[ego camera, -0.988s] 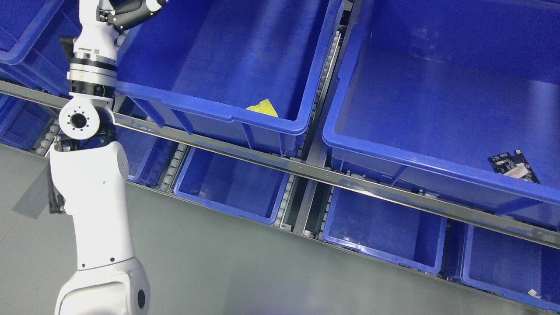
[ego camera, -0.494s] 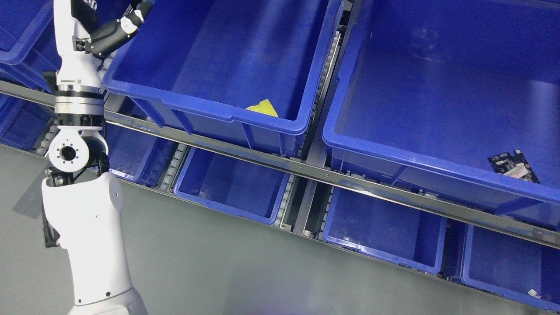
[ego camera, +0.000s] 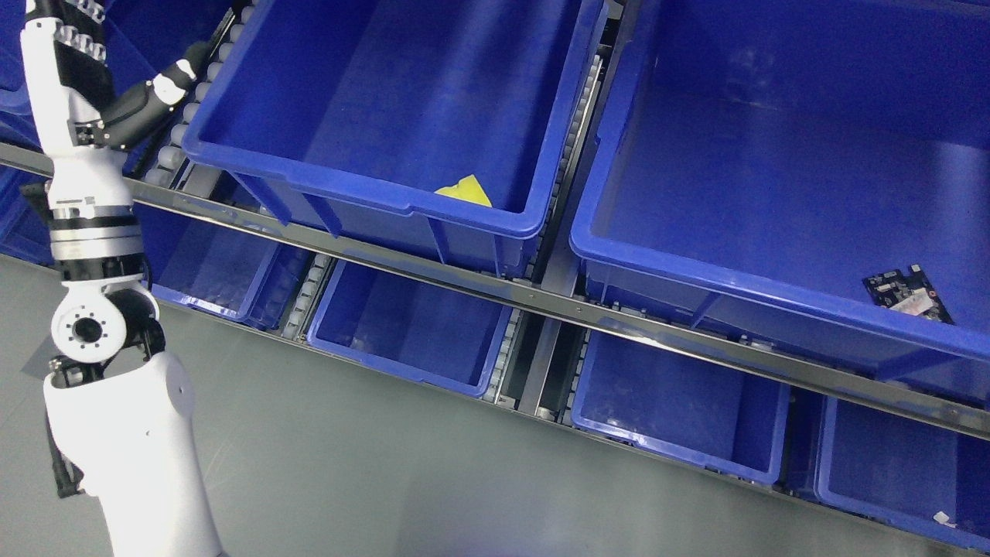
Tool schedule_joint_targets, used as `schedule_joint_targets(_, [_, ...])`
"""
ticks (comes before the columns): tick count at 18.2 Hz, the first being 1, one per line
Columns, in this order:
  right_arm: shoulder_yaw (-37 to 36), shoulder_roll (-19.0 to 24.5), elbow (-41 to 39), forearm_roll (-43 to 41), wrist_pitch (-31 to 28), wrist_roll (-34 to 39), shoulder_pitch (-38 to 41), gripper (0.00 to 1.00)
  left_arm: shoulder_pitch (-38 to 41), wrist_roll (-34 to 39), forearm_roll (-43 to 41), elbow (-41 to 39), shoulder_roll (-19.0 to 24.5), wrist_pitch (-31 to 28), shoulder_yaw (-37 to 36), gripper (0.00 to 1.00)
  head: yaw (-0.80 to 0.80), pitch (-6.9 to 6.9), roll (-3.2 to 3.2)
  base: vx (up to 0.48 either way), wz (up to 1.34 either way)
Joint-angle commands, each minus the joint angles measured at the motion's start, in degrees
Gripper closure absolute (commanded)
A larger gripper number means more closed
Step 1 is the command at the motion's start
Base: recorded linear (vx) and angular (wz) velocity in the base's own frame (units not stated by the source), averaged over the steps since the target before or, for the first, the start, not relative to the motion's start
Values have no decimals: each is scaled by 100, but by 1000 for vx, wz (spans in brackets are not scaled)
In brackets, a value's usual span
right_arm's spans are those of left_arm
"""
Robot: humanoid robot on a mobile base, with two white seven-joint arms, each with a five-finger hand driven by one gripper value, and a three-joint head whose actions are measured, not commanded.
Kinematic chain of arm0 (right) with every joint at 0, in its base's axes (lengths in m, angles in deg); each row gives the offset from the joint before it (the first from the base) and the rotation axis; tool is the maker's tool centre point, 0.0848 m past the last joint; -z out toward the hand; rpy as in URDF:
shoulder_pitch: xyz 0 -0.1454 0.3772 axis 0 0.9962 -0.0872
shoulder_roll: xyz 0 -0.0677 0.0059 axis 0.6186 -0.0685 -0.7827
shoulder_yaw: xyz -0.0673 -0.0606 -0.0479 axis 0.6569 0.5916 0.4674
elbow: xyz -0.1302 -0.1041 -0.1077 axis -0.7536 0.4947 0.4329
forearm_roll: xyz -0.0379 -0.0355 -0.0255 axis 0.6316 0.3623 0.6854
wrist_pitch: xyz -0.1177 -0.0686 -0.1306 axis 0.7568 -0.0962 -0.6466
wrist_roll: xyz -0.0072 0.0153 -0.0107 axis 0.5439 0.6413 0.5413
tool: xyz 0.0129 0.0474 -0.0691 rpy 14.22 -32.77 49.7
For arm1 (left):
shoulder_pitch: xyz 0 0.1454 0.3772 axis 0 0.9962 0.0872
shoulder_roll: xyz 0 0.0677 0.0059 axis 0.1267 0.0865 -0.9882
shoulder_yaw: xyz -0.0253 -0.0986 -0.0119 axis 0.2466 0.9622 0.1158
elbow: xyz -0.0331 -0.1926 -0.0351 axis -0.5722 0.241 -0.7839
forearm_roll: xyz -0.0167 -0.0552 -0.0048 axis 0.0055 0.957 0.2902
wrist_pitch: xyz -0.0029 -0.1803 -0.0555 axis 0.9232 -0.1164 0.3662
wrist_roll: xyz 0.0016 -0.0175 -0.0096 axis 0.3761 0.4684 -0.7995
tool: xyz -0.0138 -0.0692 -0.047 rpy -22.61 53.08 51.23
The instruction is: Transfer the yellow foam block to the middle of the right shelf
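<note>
Yellow foam block (ego camera: 465,190) lies in the near right corner of a big blue bin (ego camera: 371,116) on the middle shelf level, mostly hidden behind the bin's front rim. Whether this bin is the right shelf middle the task means, I cannot tell: the block may already be delivered, or be waiting for pickup toward the bin on the right (ego camera: 773,178), which holds only a small circuit board (ego camera: 906,294).

The left arm (ego camera: 93,232) rises along the picture's left edge, well apart from the block; its hand (ego camera: 143,100) shows partly, holding nothing visible, but whether the fingers are spread or curled I cannot tell.

Both bins are wide open above, with tall rims and a metal shelf rail (ego camera: 541,298) in front.
</note>
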Motion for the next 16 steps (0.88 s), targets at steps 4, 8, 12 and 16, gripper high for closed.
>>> schedule_joint_targets(4, [0,-100,-100,18,11,0,9,0,601,79,991,-216,100,-281,516,0,0,0,0,0,0])
schedule_joint_targets(8, [0,-100,-100,18,2,0,9,0,619,-220,1686,56,100,-537,68,0,0,0,0,0,0])
schedule_joint_targets(12, [0,-100,-100,18,2,0,9,0,628,-203,2248,92,100,-484,-328,0,0,0,0,0,0])
schedule_joint_targets(16, [0,-100,-100,18,2,0,9,0,628,-194,2293,74,100,-343,-364,0,0,0,0,0,0])
